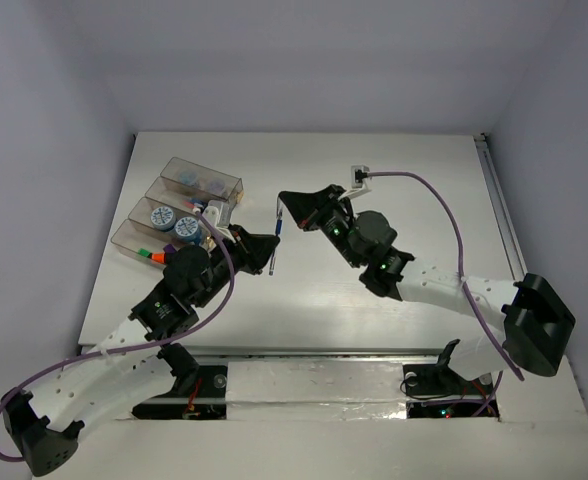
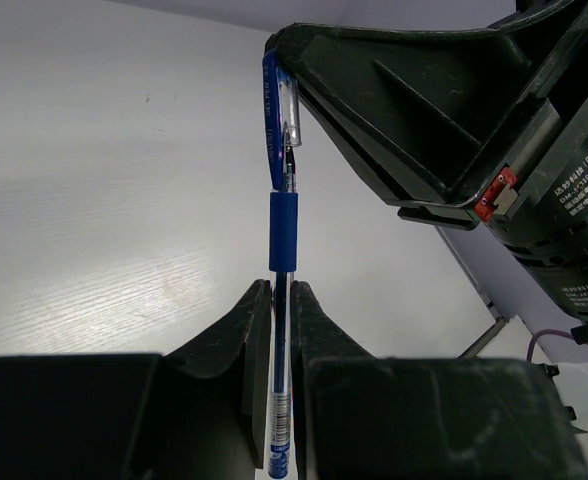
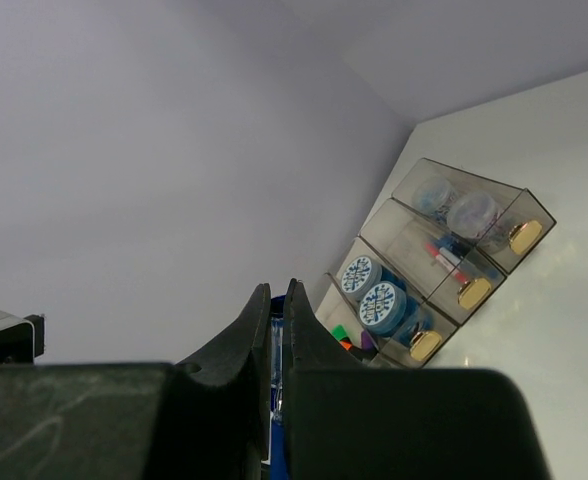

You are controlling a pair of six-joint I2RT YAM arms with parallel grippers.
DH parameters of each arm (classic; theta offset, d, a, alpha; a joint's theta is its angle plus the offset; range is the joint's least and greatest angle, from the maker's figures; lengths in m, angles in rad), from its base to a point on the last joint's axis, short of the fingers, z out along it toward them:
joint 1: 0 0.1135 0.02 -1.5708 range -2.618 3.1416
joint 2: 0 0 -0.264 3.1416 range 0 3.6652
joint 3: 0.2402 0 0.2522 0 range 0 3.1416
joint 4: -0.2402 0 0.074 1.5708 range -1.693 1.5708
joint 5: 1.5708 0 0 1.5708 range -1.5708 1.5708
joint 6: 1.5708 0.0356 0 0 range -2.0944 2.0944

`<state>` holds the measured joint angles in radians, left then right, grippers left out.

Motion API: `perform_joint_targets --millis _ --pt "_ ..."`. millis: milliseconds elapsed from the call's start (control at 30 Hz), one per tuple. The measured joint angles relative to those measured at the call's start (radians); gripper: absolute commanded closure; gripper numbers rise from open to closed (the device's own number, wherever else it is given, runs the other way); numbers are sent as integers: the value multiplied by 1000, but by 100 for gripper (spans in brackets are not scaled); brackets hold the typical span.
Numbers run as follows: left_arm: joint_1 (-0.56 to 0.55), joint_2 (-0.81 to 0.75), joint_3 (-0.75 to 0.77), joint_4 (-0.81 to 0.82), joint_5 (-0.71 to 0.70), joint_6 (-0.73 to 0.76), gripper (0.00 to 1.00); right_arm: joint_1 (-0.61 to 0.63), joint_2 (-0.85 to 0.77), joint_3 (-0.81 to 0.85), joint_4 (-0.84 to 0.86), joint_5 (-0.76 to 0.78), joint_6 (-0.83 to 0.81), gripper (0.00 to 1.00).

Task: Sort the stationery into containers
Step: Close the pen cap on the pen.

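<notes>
Left claw [image 2: 282,292] is pinched on blue pen [image 2: 283,230] barrel at bottom centre. Cap end is pinched by right claw [image 3: 277,298], probably for handover. Containers [image 1: 236,186] are seen upper left of top view; pen not yet placed.

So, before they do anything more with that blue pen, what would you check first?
1. Left gripper shut on the barrel of the slim blue plastic pen: ok.
2. Right gripper shut on the pen's cap end: ok.
3. Only one gripper holding the pen before it is carried off: not ok, both grip it.
4. Pen lifted off the white table: ok.
5. Clear smoky-brown plastic organiser with four compartments close to the left arm: ok, probably.
6. Room in the compartment holding a pink pen: ok, it looks mostly empty.
</notes>
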<state>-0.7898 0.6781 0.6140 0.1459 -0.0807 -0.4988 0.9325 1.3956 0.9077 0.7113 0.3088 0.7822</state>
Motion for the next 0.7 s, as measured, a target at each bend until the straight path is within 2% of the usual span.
perform_joint_targets --millis 700 --pt "0 -2 0 35 -34 -5 100 51 6 -24 76 66 -33 100"
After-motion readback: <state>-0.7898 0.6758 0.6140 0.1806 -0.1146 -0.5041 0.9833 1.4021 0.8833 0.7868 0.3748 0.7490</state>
